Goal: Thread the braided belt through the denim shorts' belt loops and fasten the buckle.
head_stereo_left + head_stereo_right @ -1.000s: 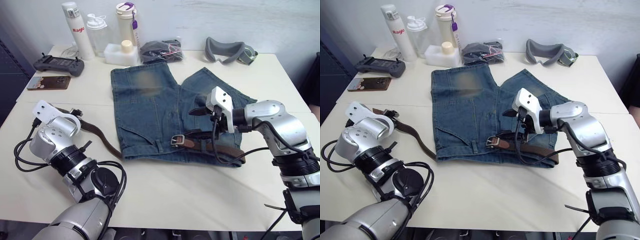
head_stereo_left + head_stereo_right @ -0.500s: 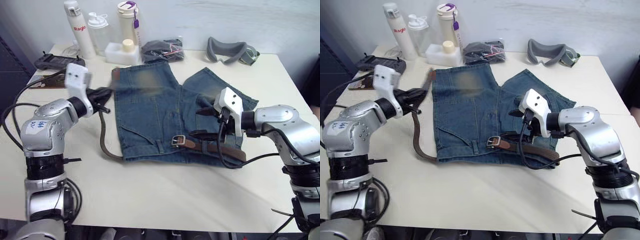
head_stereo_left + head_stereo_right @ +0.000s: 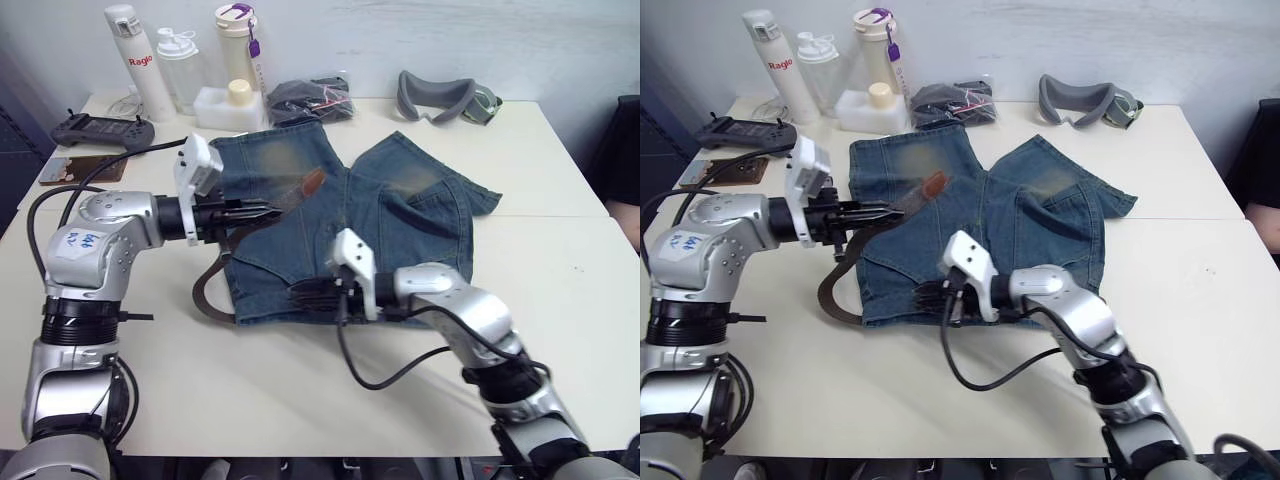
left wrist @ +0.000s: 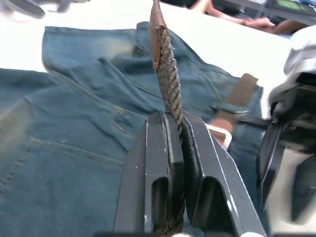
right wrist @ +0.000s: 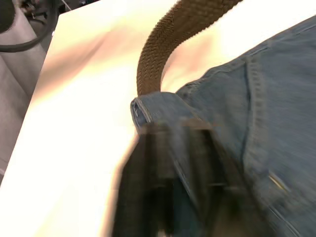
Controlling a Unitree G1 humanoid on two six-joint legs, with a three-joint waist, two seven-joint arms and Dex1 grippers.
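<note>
Left tool (image 3: 262, 210) clamps braided belt (image 3: 300, 186) above denim shorts (image 3: 340, 225).

Silver jointed arms with black cable loops, white wrist camera housings, black two-fingered jaws.

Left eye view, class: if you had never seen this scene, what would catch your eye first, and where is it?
First, the denim shorts spread flat in the middle of the table. Next, the left gripper, over the shorts' left leg, shut on the braided belt, whose brown tip juts past its fingers while the rest loops down off the shorts' left edge. The right gripper sits at the waistband on the near edge.
</note>
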